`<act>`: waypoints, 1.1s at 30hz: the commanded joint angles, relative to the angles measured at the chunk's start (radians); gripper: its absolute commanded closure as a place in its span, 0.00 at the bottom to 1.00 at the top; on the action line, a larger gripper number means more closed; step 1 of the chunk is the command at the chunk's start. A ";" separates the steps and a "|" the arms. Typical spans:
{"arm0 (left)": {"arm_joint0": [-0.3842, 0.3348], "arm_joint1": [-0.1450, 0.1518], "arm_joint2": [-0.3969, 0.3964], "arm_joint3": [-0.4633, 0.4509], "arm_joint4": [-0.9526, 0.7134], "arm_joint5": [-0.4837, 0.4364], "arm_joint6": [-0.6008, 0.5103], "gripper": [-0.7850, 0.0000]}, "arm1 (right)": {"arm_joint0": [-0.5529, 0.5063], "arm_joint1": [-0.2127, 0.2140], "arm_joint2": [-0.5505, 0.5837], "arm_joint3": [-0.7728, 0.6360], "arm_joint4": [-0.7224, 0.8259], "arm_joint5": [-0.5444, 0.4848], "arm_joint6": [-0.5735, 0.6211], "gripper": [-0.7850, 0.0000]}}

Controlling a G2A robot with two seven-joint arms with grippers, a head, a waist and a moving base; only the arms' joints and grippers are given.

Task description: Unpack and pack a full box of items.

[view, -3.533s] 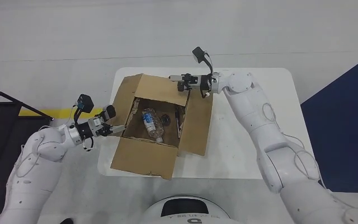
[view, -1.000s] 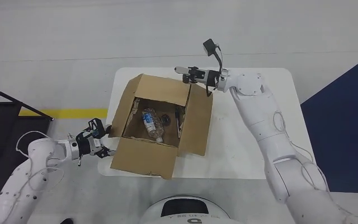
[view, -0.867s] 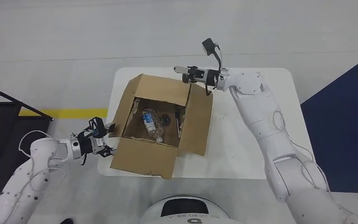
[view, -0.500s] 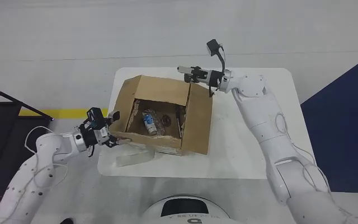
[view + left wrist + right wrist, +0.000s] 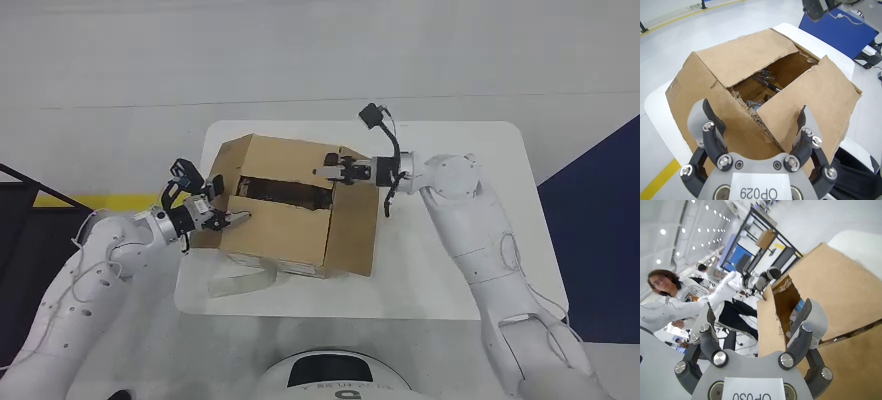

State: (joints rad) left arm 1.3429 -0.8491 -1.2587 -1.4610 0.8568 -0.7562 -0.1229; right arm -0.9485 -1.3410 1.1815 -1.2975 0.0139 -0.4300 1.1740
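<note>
My left gripper [image 5: 755,109] has its fingers spread wide and holds nothing; the near flap of the cardboard box [image 5: 745,51] lies just before them. My right gripper [image 5: 759,306] is also spread, and a flap's torn edge stands between its fingers; if they touch it I cannot tell. The brown box sits on the white table [image 5: 450,270], flaps folded half over. Through the gap I see a metal tool [image 5: 765,82] and a plastic bottle [image 5: 797,309]
</note>
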 commanded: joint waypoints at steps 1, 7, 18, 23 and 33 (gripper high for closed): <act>-0.002 -0.002 -0.006 0.015 -0.013 0.001 0.020 0.00 | 0.012 -0.003 -0.036 0.002 -0.007 0.023 0.018 0.00; 0.021 0.006 -0.089 0.103 -0.050 -0.019 0.092 0.00 | 0.074 -0.013 -0.125 0.062 -0.041 0.075 0.050 0.00; 0.052 0.013 -0.198 0.346 -0.117 -0.046 0.178 0.00 | 0.131 -0.019 -0.194 0.090 0.181 -0.001 0.215 0.00; -0.001 -0.002 -0.153 0.427 -0.098 -0.027 0.149 0.00 | 0.199 -0.024 -0.297 0.167 0.087 0.061 0.261 0.00; -0.096 -0.035 -0.052 0.522 0.009 0.057 0.122 0.00 | 0.282 -0.061 -0.385 0.249 0.087 0.061 0.186 0.00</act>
State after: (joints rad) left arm 1.2569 -0.8812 -1.3185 -0.9509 0.8518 -0.7105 0.0013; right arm -0.6690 -1.4015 0.7939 -1.0492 0.0915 -0.3614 1.3641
